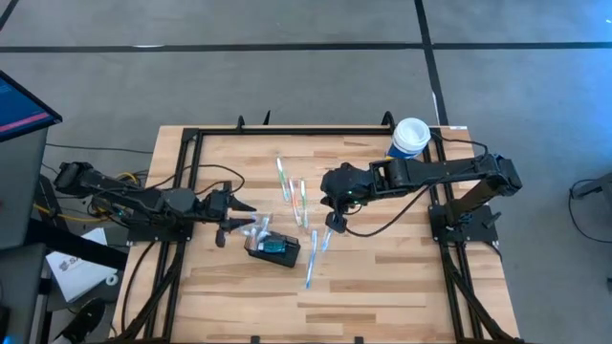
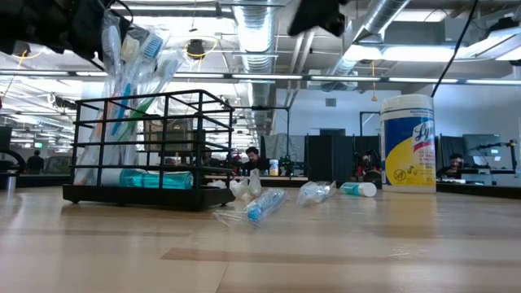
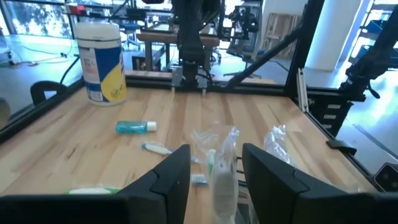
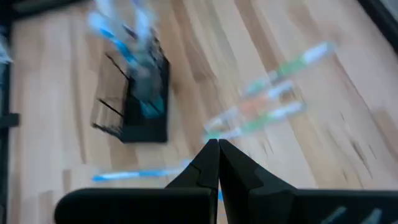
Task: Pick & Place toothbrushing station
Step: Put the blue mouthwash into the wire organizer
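The toothbrushing station is a black wire-sided holder standing on the wooden table left of centre. A teal tube lies in its bottom, and wrapped toothbrushes stand in it, leaning up and out. My left gripper is open just left of the holder, its fingers on either side of a wrapped toothbrush's upper end. My right gripper is shut and hangs above the table right of the holder, over loose wrapped toothbrushes. My left gripper comes in nearly level from the table's left, with the wrapped toothbrush's upper end standing upright between its fingers. A gap shows on one side. Whether the other finger touches the wrapper, I cannot tell.
A yellow-and-white canister stands at the far right corner. A small teal bottle and several loose wrapped toothbrushes lie mid-table, with another nearer the front. Black frame rails border the table.
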Robot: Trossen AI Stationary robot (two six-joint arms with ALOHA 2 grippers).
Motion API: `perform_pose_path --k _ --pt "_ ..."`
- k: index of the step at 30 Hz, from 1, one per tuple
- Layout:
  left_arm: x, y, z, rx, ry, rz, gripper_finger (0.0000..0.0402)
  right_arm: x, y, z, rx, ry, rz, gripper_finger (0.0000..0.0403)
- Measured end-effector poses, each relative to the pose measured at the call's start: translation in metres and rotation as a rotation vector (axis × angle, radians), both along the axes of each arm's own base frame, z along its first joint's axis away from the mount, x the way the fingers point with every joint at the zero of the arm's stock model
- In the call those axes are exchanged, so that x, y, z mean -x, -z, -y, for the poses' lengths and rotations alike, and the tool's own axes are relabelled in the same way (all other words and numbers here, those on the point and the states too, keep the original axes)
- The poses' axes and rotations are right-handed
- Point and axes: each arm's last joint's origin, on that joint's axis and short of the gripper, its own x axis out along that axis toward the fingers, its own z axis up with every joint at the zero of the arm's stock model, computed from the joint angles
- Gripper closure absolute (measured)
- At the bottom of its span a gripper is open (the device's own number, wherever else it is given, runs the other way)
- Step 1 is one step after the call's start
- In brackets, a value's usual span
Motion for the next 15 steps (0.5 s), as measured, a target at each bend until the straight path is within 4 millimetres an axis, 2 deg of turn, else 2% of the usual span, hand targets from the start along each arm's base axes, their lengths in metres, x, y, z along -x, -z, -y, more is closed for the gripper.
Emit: perform_pose_path --k 4,11,15 --pt "0.002 -0.003 -0.001 -0.002 -0.014 0.022 0.0261 0.004 0.014 0.01 -0.035 0.081 -0.065 0.0392" --pt "0.007 -0.008 -0.002 -0.046 -0.012 0.06 0.0261 0.013 0.043 0.027 -0.094 0.235 -0.184 0.0333" --pt "0.008 -0.009 -0.002 -0.056 -0.011 0.07 0.0261 0.019 0.063 0.035 -0.113 0.307 -0.242 0.0314"
